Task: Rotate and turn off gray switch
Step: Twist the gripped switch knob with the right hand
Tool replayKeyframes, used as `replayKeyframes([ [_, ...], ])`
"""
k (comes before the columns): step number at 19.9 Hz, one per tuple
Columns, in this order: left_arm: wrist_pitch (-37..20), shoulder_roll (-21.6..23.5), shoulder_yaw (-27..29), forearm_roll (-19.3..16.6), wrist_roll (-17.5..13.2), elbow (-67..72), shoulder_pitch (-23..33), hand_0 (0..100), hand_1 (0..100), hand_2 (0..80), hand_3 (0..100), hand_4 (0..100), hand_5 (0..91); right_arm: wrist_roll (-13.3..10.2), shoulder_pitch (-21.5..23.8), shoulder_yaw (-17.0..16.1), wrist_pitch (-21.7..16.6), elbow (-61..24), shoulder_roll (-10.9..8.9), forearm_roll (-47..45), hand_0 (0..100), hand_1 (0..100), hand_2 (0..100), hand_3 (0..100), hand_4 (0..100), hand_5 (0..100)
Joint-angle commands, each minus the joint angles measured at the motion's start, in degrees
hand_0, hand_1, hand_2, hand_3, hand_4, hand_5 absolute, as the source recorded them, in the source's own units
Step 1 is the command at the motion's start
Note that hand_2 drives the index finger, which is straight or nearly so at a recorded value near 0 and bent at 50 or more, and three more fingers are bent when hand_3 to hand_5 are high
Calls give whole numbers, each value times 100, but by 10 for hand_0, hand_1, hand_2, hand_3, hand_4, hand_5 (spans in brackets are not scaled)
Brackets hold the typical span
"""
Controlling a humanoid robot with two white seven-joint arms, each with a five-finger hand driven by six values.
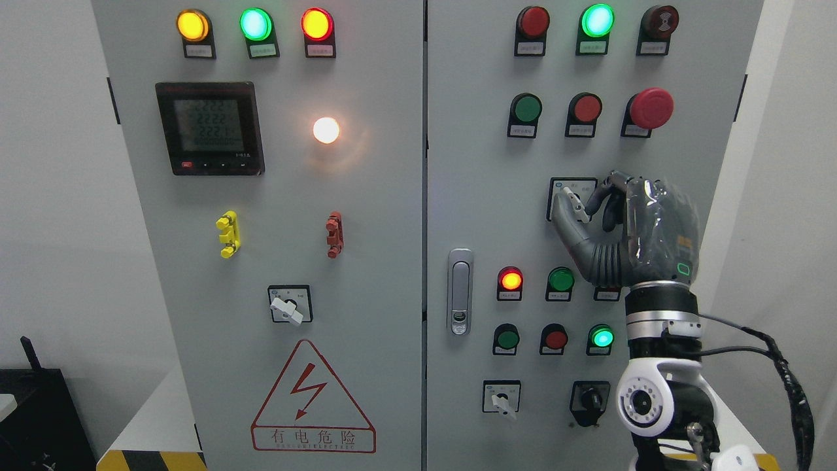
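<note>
Contact exists: the right hand [592,206], thumb and fingers closed on the gray switch [574,201] near the right cabinet door's [471,196] middle, grips its lever, long axis slanting upper-left to lower-right.

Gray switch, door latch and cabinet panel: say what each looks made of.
Gray switch: the pale lever looks like matte molded plastic, largely visible between the right hand's thumb and fingers. Door latch: probably metal or metal-look plastic, given its silvery satin sheen. Cabinet panel: apparently painted sheet metal, flat light gray with a soft reflection around the lit lamp.
</note>
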Motion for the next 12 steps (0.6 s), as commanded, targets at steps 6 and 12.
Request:
replayKeyframes([
  [6, 0, -1, 185, 0, 2, 3, 0, 120, 389, 0, 0, 0, 0, -6, 9, 18, -9, 15, -125, 0, 477, 401, 719, 979, 900, 1000],
  [12, 0, -1, 185, 0, 2, 3, 0, 120, 389, 0, 0, 0, 0, -6, 9, 18, -18, 15, -125, 0, 528, 393, 731, 982, 902, 1000],
])
